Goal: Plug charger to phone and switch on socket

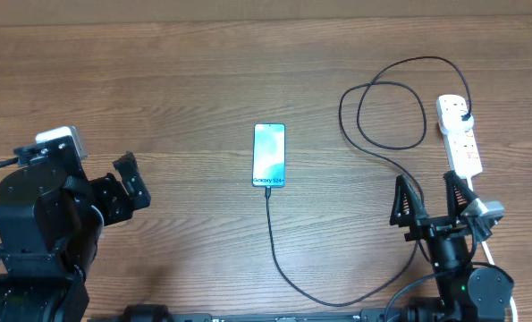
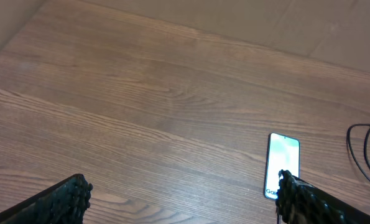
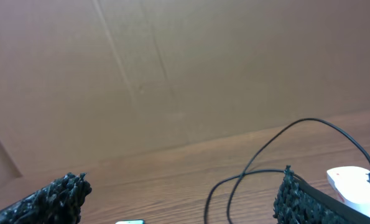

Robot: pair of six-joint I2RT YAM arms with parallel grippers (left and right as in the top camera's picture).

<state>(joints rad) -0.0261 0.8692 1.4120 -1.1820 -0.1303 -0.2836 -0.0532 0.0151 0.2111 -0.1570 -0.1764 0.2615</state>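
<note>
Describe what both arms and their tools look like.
Both arms are black and blocky. The left arm carries a white box on top; the right arm a small pale grey part. The left tool and right tool each have two tapered black fingers with knobbly pads.

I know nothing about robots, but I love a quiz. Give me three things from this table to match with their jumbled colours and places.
Things:
1. phone
2. power strip
3. cable

Descriptions:
A. black, lying in loops
B. white, on the far right
C. blue-green screen, in the middle

Pairs: 1-C, 2-B, 3-A
</note>
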